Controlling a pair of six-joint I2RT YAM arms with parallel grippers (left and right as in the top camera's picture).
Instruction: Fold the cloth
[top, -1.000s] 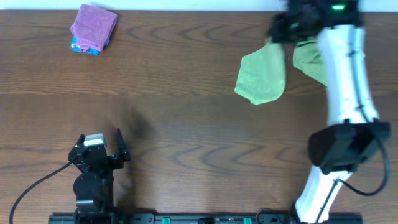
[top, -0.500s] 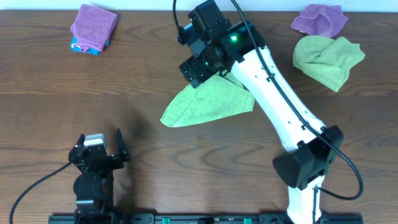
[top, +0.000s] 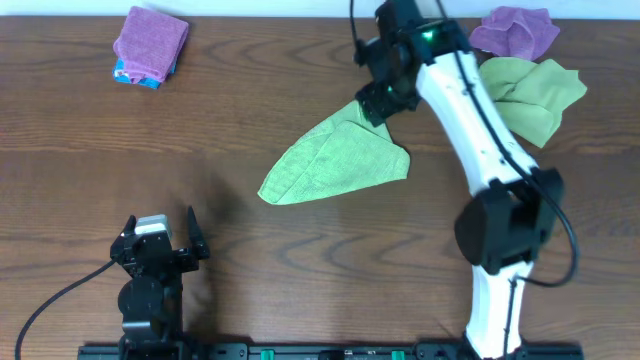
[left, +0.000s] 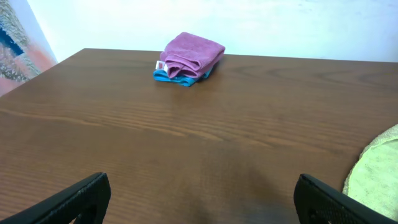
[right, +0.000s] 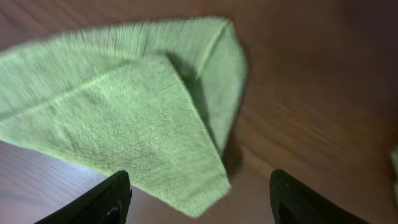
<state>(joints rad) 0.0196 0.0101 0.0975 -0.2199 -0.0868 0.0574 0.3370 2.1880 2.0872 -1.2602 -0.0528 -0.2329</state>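
The cloth, lime-green, lies crumpled in a rough triangle in the middle of the table, one flap doubled over itself. My right gripper hovers over its back right corner. In the right wrist view it is open, and the cloth's near corner lies on the table below the gap, gripped by neither finger. My left gripper is open near the front left edge, well apart from the cloth. Only the cloth's edge shows at the right of the left wrist view, beyond the open left gripper.
A second lime-green cloth lies at the back right, partly under the right arm, with a crumpled purple cloth behind it. A folded purple cloth on a blue one sits at the back left.
The right arm carried the cloth from the back right to the middle of the table and opened. It has since drawn back to the right; the cloth stays where it was laid.
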